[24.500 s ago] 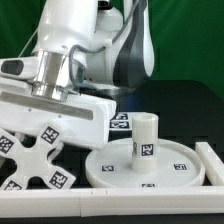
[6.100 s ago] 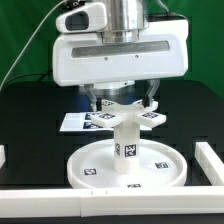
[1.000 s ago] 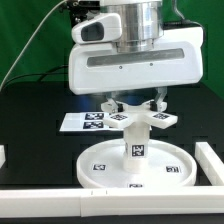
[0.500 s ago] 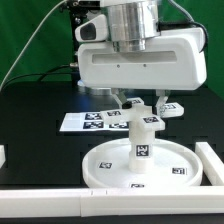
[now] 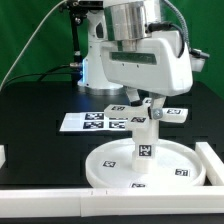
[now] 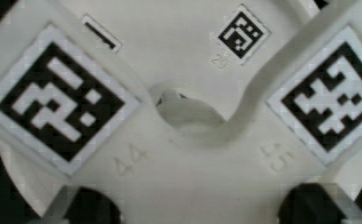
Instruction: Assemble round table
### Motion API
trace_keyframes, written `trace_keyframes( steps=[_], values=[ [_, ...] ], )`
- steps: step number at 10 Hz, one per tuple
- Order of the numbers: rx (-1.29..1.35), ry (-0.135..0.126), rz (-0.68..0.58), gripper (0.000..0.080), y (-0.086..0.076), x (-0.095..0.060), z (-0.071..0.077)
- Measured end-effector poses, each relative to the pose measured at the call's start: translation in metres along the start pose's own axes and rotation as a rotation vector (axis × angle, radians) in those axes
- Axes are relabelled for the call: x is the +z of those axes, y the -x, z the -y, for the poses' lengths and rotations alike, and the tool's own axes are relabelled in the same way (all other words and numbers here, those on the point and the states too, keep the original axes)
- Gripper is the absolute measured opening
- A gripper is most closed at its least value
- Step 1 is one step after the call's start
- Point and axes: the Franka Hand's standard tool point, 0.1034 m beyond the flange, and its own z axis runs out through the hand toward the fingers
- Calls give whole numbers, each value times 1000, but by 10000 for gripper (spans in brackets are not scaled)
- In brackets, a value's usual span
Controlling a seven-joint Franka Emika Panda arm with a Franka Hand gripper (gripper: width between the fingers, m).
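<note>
Claw point(image 5: 142, 101) directly above thick white tagged cylindrical post point(image 5: 143, 142), fingers straddling a white cross-shaped tagged plastic piece point(image 5: 146, 114) seated on post top; pinched or slack, cannot tell. Wrist view: same cross-shaped piece point(image 6: 178, 110) fills frame, solid centre in line with claw axis. Post upright, long axis vertical, straight below claw, standing at centre of large flat white plastic disc point(image 5: 110, 165). Disc flat on black desk point(image 5: 35, 120), near white rectangular border bar point(image 5: 40, 195). Marker board point(image 5: 90, 122) behind, apart.
</note>
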Motion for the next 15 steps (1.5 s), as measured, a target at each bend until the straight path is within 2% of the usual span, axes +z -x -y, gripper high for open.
trace_keyframes(
  steps=[1,2,3,4,6,8,9,10,11,15],
  values=[
    [0,1,1,439,0,1,0],
    [-5,2,1,602,1,1,0],
    [-9,9,8,602,2,0,0],
    [-42,16,24,637,3,-7,4],
    [-87,13,37,646,4,-17,11],
    [-383,8,40,649,1,-22,13],
    [-513,15,53,649,2,-21,10],
    [-672,33,75,649,5,-20,8],
    [-795,74,77,649,9,-20,7],
    [-1070,71,77,649,4,-20,6]
  ],
)
